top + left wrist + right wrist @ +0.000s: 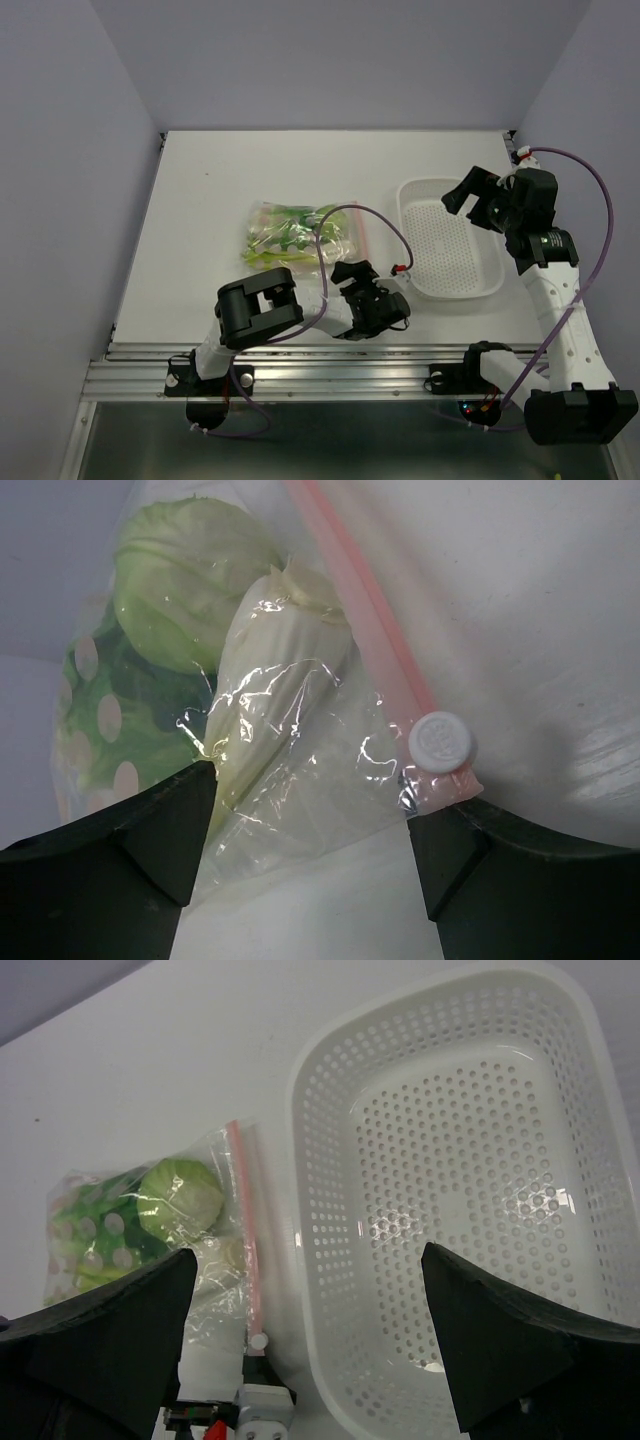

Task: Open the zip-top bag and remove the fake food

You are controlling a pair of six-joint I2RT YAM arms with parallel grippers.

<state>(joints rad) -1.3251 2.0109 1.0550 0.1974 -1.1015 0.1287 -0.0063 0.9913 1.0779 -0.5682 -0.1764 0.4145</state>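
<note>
The zip-top bag [300, 235] lies flat mid-table, its pink zip strip [356, 232] along the right edge. It holds the fake food [290, 230]: a green cabbage [190, 580], a pale piece [280, 670] and green leafy pieces [95, 1225]. My left gripper [352, 270] is open at the bag's near right corner. In the left wrist view [310, 850] that corner lies between the jaws, with the white slider [441, 742] just off the right finger [470, 860]. My right gripper [468, 200] is open and empty, raised over the tray; the right wrist view [310, 1330] shows the bag [150, 1230] to its left.
A white perforated tray [455, 290] stands right of the bag, nothing in it; its left rim [300, 1160] runs close along the zip strip [247, 1240]. Walls close in the table's back and sides.
</note>
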